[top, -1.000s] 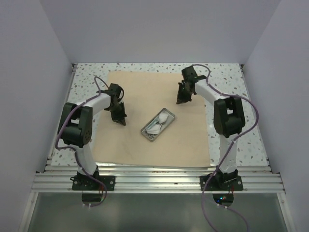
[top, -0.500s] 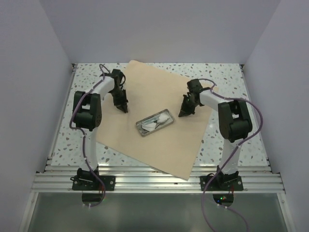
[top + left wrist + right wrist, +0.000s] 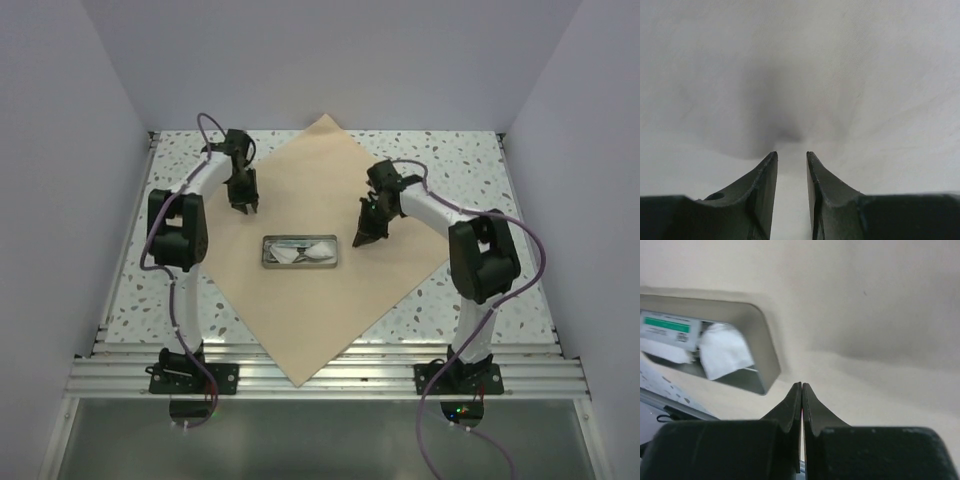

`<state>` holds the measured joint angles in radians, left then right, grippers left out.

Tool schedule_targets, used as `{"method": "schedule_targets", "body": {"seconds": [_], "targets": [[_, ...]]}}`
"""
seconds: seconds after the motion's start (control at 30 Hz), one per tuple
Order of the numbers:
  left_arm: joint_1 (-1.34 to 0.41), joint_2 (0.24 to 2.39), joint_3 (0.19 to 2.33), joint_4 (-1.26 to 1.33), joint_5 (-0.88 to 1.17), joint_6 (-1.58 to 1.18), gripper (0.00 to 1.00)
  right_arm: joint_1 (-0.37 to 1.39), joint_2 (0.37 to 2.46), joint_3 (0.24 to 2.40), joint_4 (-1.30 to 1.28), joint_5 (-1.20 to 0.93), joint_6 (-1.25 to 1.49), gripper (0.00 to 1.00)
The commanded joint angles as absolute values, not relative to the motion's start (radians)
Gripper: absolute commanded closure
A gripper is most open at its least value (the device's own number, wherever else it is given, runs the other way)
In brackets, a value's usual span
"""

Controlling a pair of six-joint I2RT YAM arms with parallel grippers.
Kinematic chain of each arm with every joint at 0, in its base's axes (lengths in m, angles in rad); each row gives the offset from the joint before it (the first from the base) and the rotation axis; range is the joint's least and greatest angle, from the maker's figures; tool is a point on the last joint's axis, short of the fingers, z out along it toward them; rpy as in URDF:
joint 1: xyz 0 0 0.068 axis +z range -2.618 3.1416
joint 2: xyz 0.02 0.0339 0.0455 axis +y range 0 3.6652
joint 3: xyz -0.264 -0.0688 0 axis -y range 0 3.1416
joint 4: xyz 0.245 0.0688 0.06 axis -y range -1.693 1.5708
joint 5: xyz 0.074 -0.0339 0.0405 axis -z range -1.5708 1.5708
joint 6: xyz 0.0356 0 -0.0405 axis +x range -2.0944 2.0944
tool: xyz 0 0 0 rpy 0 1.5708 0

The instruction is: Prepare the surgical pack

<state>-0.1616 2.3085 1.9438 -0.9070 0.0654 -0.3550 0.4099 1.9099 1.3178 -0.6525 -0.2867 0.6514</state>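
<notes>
The tan wrap sheet (image 3: 330,190) of the surgical pack lies flat, turned like a diamond. At its middle sits the small steel tray (image 3: 300,266), with white gauze (image 3: 322,250) and steel instruments inside. My left gripper (image 3: 245,205) stands over the sheet's left part with its fingers parted; in the left wrist view the left gripper (image 3: 791,156) has only the sheet (image 3: 840,75) under the gap. My right gripper (image 3: 362,238) is shut, tips down on the sheet just right of the tray. The right wrist view shows the right gripper (image 3: 802,385), the tray wall (image 3: 767,355) and the gauze (image 3: 722,350).
The speckled white tabletop (image 3: 470,160) shows around the sheet. The sheet's near corner reaches over the aluminium rail (image 3: 450,350) at the table's front edge. Pale walls close in the left, right and back.
The sheet and the tray on it have turned clockwise, the sheet from square to diamond. My left gripper moved away and opened; my right gripper moved nearer and stayed shut.
</notes>
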Motion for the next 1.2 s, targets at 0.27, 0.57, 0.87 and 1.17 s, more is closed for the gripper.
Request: {"method": "schedule_targets", "body": {"seconds": [0.27,0.57,0.87,1.17], "targets": [[-0.19,1.766,1.372,-0.813,0.1,-0.374,0.65,0.406,1.957,1.582,-0.859,-0.402,0.411,0.59],[-0.262,1.755,1.238,-0.713,0.216,-0.436,0.62,0.486,2.034,1.62,-0.856,-0.381,0.436,0.53],[-0.27,1.824,1.236,-0.663,0.245,-0.437,0.64,0.495,2.138,1.664,-0.854,-0.356,0.426,0.53],[-0.308,1.881,1.29,-0.638,0.29,-0.448,0.67,0.494,2.186,1.749,-0.89,-0.344,0.428,0.72]]}}
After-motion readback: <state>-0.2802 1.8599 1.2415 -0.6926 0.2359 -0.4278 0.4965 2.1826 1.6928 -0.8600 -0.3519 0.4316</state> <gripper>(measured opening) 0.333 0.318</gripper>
